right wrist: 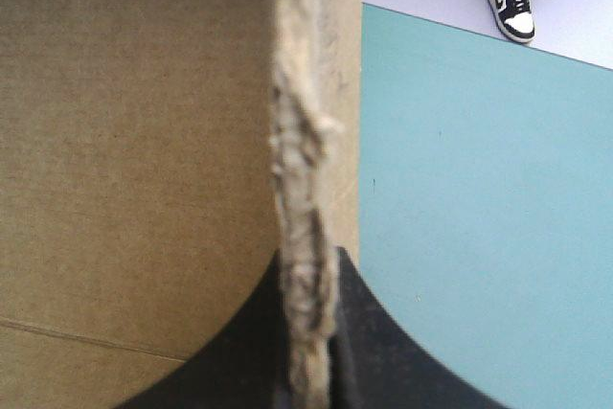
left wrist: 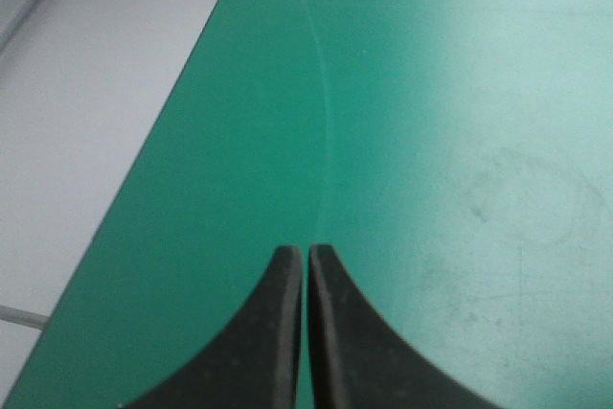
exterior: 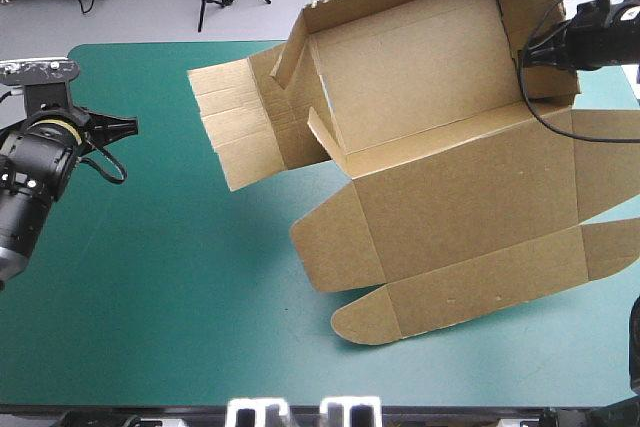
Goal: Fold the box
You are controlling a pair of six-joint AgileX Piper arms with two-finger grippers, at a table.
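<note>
Right gripper [right wrist: 308, 270]: fingers all but closed, pinching the raised end wall of the box [exterior: 440, 167]. Box is lifted and tilted; its tray's long axis runs from this gripper toward the left arm, with the lid panel below. Left gripper [left wrist: 305, 258]: closed, empty, well apart over the table cover [exterior: 150, 297]. Right arm is nearer. Cannot tell whether the lowest flaps touch the table.

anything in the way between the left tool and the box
Nothing visible. Only bare teal-green table cover lies between the shut left tool and the partly folded brown cardboard box, which the right tool grips.
</note>
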